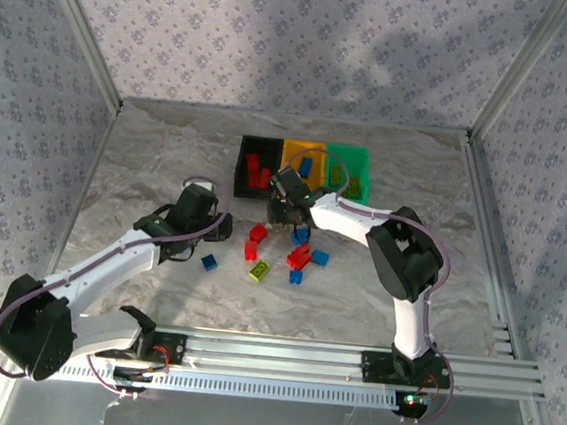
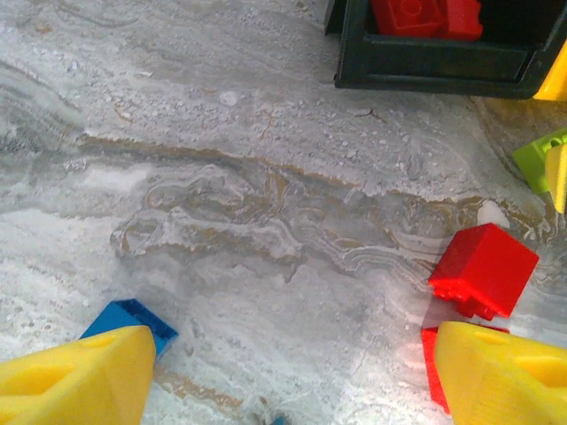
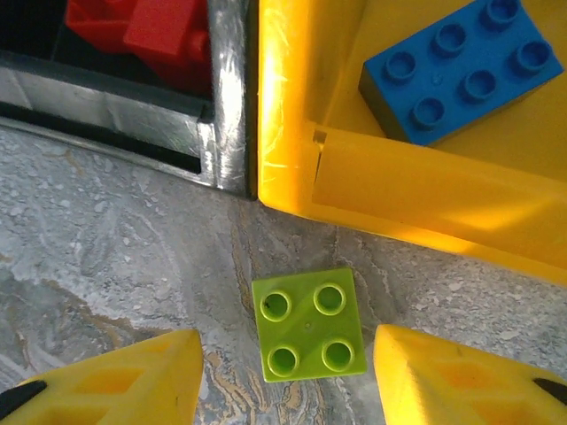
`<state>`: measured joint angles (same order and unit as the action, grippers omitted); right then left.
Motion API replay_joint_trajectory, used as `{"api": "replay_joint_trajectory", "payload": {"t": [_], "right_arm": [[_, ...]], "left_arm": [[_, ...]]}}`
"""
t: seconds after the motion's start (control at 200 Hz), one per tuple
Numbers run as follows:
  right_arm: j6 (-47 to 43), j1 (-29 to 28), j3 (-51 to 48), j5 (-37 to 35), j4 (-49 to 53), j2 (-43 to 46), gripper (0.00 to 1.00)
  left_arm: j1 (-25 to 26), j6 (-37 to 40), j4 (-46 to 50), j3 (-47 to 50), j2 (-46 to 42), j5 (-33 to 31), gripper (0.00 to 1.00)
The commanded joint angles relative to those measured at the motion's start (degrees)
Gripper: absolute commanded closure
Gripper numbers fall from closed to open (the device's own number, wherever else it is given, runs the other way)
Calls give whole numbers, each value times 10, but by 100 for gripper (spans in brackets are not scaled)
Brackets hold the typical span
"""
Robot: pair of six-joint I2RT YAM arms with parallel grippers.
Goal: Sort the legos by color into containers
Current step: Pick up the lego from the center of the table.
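Observation:
Three containers stand in a row at the back: black [image 1: 245, 174], orange-yellow [image 1: 294, 150], green [image 1: 360, 172]. My right gripper [image 1: 289, 211] hovers just in front of them. Its open jaws [image 3: 288, 372] straddle a yellow-green four-stud lego [image 3: 308, 335] lying on the table, and neither finger touches it. Red legos [image 3: 142, 35] lie in the black container [image 3: 106, 106], and a blue lego [image 3: 461, 75] lies in the orange-yellow one [image 3: 292, 106]. My left gripper [image 1: 212, 228] is open [image 2: 292, 381] over bare table, with a blue lego [image 2: 133, 319] by its left finger and a red lego [image 2: 483, 266] near its right one.
Loose legos lie in the middle of the table: several red [image 1: 299, 259], several blue [image 1: 319, 257], one yellow-green [image 1: 258, 271]. Another red lego [image 2: 431, 363] sits partly under my left gripper's right finger. Metal frame posts and patterned walls enclose the table.

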<state>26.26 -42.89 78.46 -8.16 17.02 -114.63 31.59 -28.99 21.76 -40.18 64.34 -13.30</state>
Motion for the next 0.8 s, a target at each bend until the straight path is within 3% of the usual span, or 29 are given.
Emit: {"api": "replay_joint_trajectory", "payload": {"t": [0.0,0.52,0.795], "right_arm": [[1,2,16,-12,31,-24,45],[4,-4,5,-25,34,-5,65],[5,-7,-44,-44,32,106,66]], "left_arm": [[-3,-20,8,17,-25,-1,18],[-3,-27,-8,30,-13,19,18],[-3,-31,-16,35,-2,24,18]]}}
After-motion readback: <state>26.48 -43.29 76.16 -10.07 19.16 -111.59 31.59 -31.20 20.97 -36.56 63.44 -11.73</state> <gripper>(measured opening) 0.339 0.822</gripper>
